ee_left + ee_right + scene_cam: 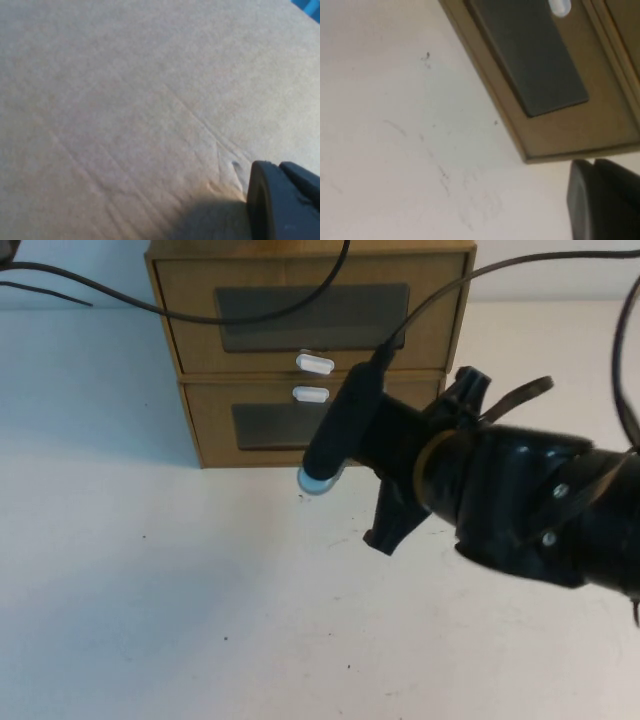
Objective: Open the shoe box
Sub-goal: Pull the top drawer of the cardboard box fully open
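Right arm (520, 500) fills the middle of the right half of the high view, big and black, reaching in from the right. Right gripper (388, 528) is clamped shut with nothing in it. It hangs over the white table (150, 620), just in front of the shoe box (310, 350), and as far as I can see it isn't touching it.

That box is brown cardboard with two drawers stacked, standing at the far side of the table around the middle. Both drawers look pushed in. Each has a dark window and a small white handle, upper (315, 363) and lower (310, 394).

Left gripper (280, 200) doesn't show from above. Its own camera has it right up against plain brown cardboard (125, 110), and honestly I can't tell if it's open or closed.
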`<state>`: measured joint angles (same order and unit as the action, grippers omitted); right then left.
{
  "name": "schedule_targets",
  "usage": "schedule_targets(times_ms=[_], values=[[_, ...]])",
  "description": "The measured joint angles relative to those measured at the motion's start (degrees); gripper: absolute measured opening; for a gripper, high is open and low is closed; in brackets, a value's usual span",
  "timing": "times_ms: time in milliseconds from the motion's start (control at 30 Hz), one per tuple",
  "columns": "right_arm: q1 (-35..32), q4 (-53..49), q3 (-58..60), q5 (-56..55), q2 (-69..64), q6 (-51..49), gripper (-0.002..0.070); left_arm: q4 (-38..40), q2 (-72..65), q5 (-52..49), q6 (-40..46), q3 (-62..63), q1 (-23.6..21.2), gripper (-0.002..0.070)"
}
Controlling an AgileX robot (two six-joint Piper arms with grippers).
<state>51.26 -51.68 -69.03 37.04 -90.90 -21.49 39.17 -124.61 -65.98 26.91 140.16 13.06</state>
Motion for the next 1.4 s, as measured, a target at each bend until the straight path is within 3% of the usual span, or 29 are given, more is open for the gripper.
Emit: schedule_targets(times_ms=[300,433,600,700,1067,1400], values=[[2.89,-31.11,0.00,-3.15,-5.70,-20.80,-0.0011,0.00,0.00,0.00,-1.65,0.00,0.00,-0.0004],[2.98,-40.06,-0.44,-3.54,-8.27,-26.56,0.0062,0.00,0.11,-0.08,-2.22,0.00,0.00,-0.0004],[2.98,-42.64,-2.25,-3.02,-12.02,-28.26,0.0219,-0.19,0.33,-0.71,-2.54,0.00,0.00,-0.0004],[2.98,-42.74,-4.55,-1.39,-14.50,-28.26,0.0255,-0.19,0.33,-0.79,-2.91,0.00,0.00,-0.0004],[-0.45,-42.77,-14.17,0.48,-21.96,-28.26,0.0268,-1.16,0.45,-0.79,-3.18,0.00,0.00,-0.0004],[-2.13,-42.87,-15.39,-2.03,-23.64,-28.04,0.0256,-1.30,0.45,-0.79,-4.03,0.00,0.00,-0.0004]])
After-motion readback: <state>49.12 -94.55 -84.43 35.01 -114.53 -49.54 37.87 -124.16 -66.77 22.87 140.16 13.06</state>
